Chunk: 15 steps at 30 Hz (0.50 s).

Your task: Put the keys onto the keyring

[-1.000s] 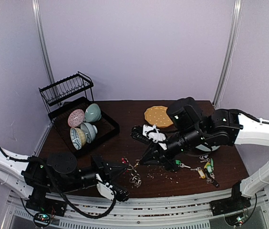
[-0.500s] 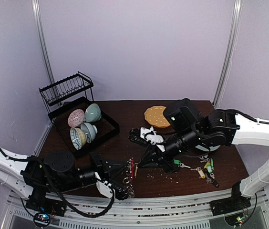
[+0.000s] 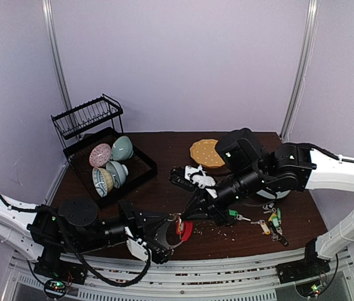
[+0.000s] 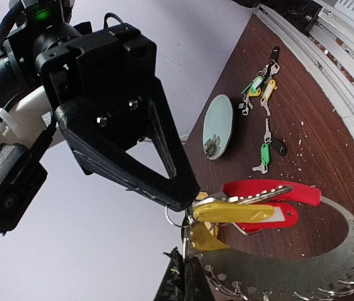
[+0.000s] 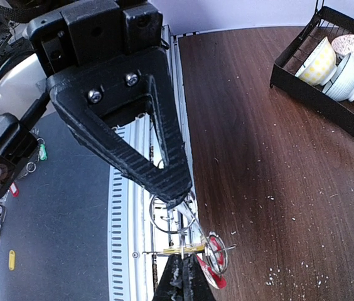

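1. Desk (image 3: pixel 164 157): dark brown wood, with pale specks scattered over its front part.
2. Dish rack (image 3: pixel 88 118): black wire, at the back-left corner of the desk. Four bowls (image 3: pixel 111 164) stand on edge in its tray.
3. Right claw (image 4: pixel 188 199): extends from the right to front centre, above the desk. Its fingers are pinched fully together at the head end of the yellow-tagged key (image 4: pixel 233 213), where a small wire loop hangs.
4. Left claw (image 5: pixel 176 195): extends from the left, tip to tip with the right claw. Its fingers are closed tight on the edge of the keyring; the exact bite point is hidden.
5. Yellow dotted plate (image 3: pixel 206 152): flat at back centre, behind the right arm. Pale teal plate (image 4: pixel 218 125): on the right side of the desk, near the loose keys.
6. Keyring (image 4: pixel 271 191): held off the desk at front centre, between the two claws. In the left wrist view the red arc sits above the grey band fringed with silver loops. The yellow-tagged key lies across the arc, with a red-and-white tag just beneath. Cannot tell whether either is threaded on.
7. Keys (image 3: pixel 270 221): a loose cluster on the desk at front right, well apart from the keyring. Green, yellow and black tags are visible.
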Each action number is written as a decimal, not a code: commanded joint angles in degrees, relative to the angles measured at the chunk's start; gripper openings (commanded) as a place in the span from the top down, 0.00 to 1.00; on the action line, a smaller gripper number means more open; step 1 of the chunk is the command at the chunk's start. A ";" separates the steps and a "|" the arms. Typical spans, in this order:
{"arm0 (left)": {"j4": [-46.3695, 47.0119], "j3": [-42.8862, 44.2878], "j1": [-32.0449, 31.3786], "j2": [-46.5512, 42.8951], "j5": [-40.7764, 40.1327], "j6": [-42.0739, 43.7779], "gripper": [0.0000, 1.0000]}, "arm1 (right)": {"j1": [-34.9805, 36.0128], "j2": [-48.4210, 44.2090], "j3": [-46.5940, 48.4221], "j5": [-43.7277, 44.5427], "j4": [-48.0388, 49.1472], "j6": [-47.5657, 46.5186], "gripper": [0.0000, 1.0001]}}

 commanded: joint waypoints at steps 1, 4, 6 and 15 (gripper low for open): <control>0.46 1.47 -0.22 0.19 0.83 0.79 1.00 | 0.28 0.25 2.39 -0.17 -0.72 0.32 1.00; -0.76 1.98 -0.22 -0.27 1.56 -0.15 1.00 | 0.22 0.19 2.49 -0.22 -0.80 0.16 1.00; -0.80 2.14 -0.22 -0.58 2.14 -0.58 1.00 | 0.26 0.29 2.28 -0.98 -0.27 0.27 1.00; -0.30 2.18 -0.22 -0.46 2.06 -1.14 1.00 | 0.34 0.82 2.00 -0.50 -1.26 0.17 1.00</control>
